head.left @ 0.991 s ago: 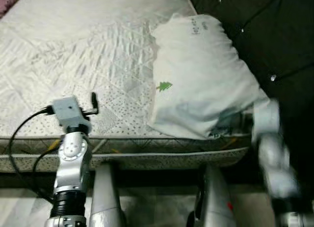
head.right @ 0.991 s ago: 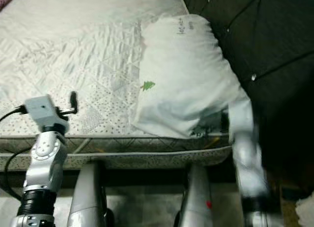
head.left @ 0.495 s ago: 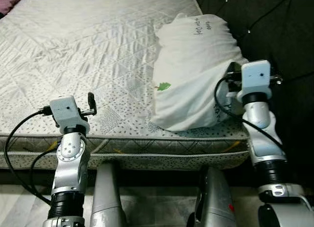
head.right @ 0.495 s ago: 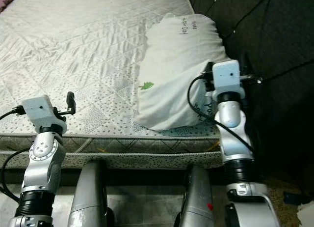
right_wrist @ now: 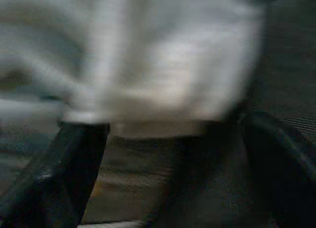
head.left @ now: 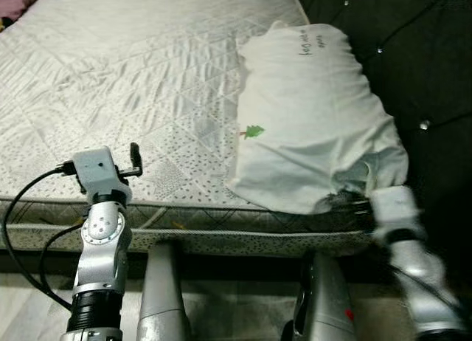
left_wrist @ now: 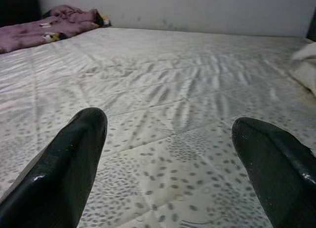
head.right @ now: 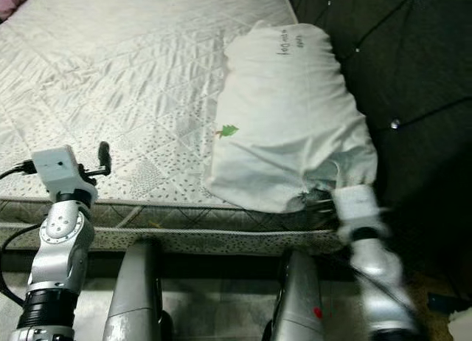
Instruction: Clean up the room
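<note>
- On the quilted mattress (head.left: 133,75), a white pillow (head.left: 310,119) bears a green tree mark (head.left: 252,132) and unreadable handwriting (head.left: 313,40).
- Left gripper (left_wrist: 170,154): fingers spread.
- Right gripper (right_wrist: 168,154), blurred at the pillow's near corner: fingers spread.

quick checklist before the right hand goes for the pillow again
1. Pillow resting on the mattress, against the dark headboard: ok.
2. Right hand open, fingers spread: ok.
3. Right hand lined up with the pillow's near corner: cannot tell, both its wrist view and the arm in the head views are blurred.
4. Pillow corner between the fingers: not ok, the fabric sits just beyond the tips.
5. Left hand open, hovering over bare mattress away from the pillow: ok.
6. Purple cloth at the far side, out of the way: ok.
</note>
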